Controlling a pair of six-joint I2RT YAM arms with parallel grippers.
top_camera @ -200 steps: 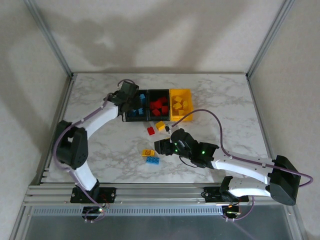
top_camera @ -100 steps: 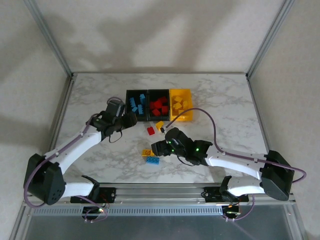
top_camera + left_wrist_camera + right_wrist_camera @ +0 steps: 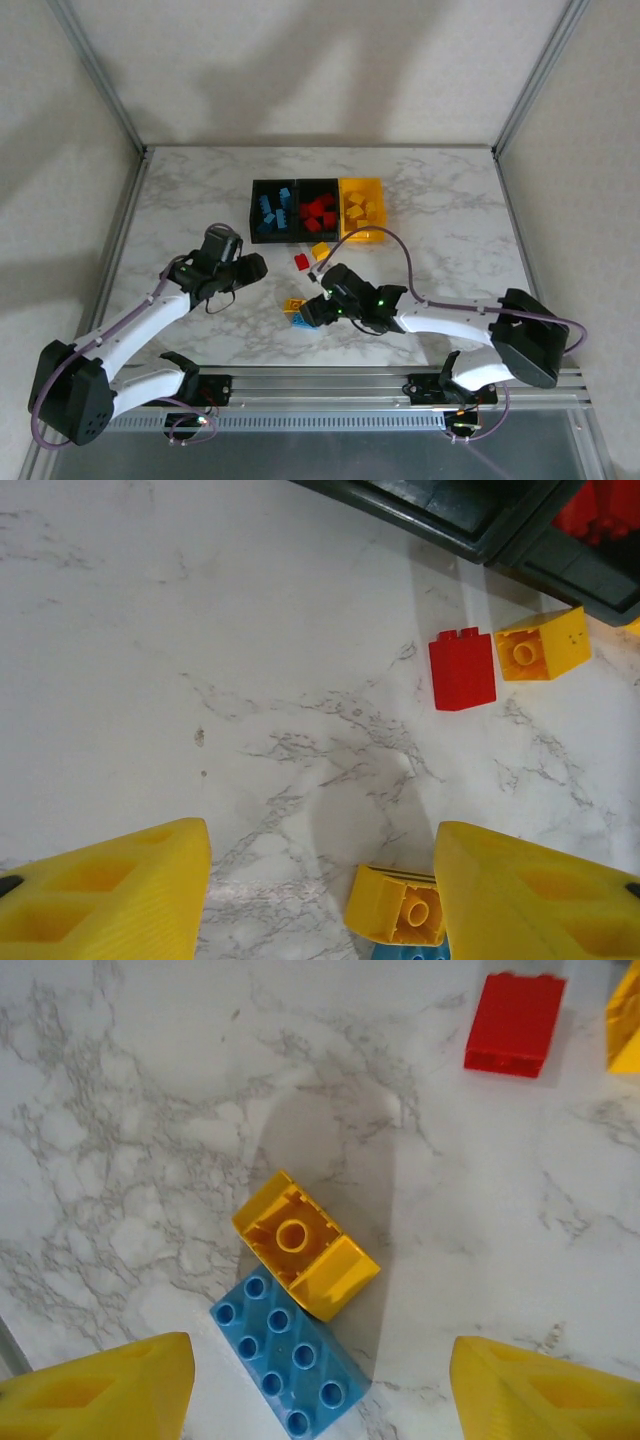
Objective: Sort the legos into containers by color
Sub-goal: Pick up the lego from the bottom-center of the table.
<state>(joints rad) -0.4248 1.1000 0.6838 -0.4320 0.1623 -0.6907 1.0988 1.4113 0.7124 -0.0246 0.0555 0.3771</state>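
While the right gripper (image 3: 313, 309) is hovering, jaws apart and empty, just above a yellow brick (image 3: 305, 1245) touching a blue brick (image 3: 290, 1365), the left gripper (image 3: 253, 267), at its ten o'clock, is also gaping empty. Toward twelve o'clock a red brick (image 3: 301, 261) and a second yellow brick (image 3: 320, 251) are lying loose. Beyond them the bins (image 3: 270, 238) are holding the rest by colour, leaving four to sort.

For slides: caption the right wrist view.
Open right hand hovers above a yellow lego touching a blue lego on the marble table, red lego beyond.
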